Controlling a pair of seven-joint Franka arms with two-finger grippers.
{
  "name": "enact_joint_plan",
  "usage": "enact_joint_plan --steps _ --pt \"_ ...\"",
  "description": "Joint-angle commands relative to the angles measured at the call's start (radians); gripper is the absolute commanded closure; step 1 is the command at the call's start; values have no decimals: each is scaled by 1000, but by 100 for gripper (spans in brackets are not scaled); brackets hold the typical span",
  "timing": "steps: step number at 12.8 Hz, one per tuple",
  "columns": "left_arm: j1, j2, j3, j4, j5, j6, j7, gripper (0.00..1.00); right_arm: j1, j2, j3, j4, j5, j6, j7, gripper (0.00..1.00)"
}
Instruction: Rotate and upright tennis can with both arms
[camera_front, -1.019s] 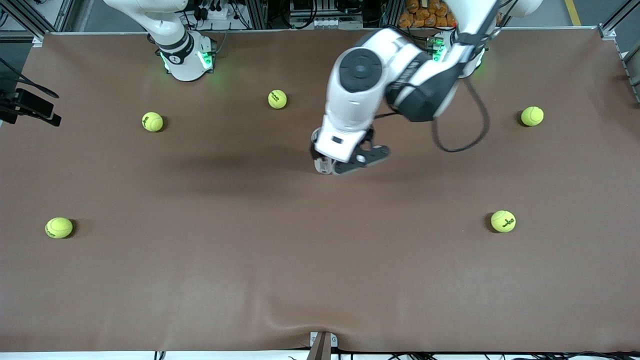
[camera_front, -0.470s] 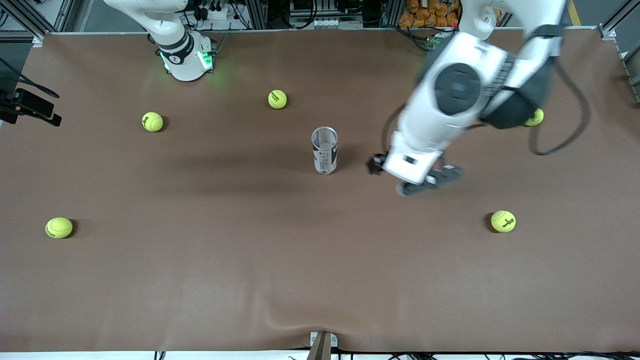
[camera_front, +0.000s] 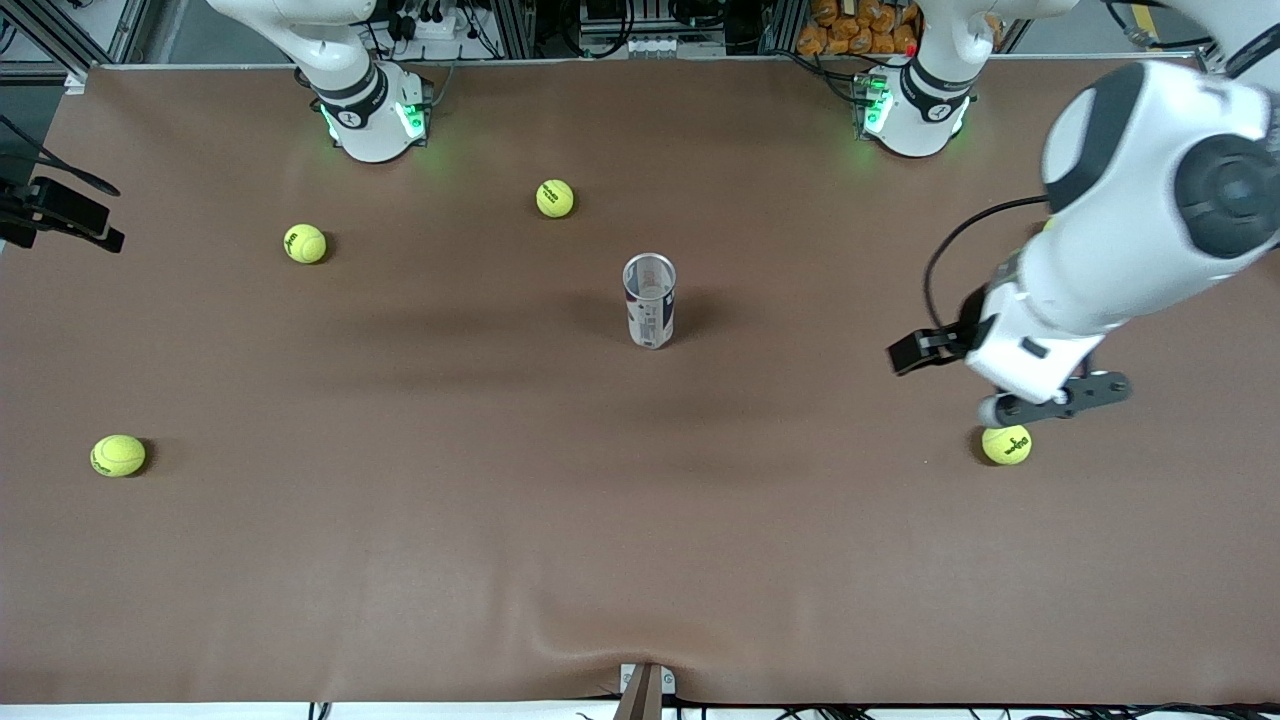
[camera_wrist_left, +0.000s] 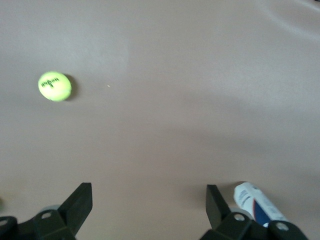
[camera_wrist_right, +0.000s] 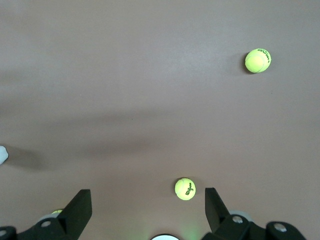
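The tennis can (camera_front: 650, 300) stands upright in the middle of the table, open silver rim up, with nothing touching it. My left gripper (camera_front: 1055, 398) hangs open and empty toward the left arm's end of the table, over the mat beside a tennis ball (camera_front: 1006, 444). In the left wrist view its gripper (camera_wrist_left: 148, 200) is wide apart over bare mat, and the can (camera_wrist_left: 260, 202) shows past one finger. The right gripper (camera_wrist_right: 147, 205) is open and empty, high above the mat near the right arm's base (camera_front: 370, 110); it is at the far left edge of the front view.
Tennis balls lie scattered on the brown mat: one (camera_front: 555, 198) near the right arm's base, one (camera_front: 305, 243) beside it, one (camera_front: 118, 455) nearer the camera at the right arm's end. A mat wrinkle (camera_front: 560, 640) sits at the front edge.
The left arm has swung from the can out toward its own end of the table, leaving the can standing alone. The right arm has not moved.
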Motion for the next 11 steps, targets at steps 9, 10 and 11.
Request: enact_joint_plan --steps 9,10,11 --pt "5 -350 224 -269 30 -171 446 0 -7 6 6 14 -5 0 16 0" --pt "7 -360 224 -294 31 -166 446 0 -7 6 6 14 -5 0 16 0" --pt "7 -358 227 -293 34 -164 464 0 -5 6 6 14 -6 -1 16 0"
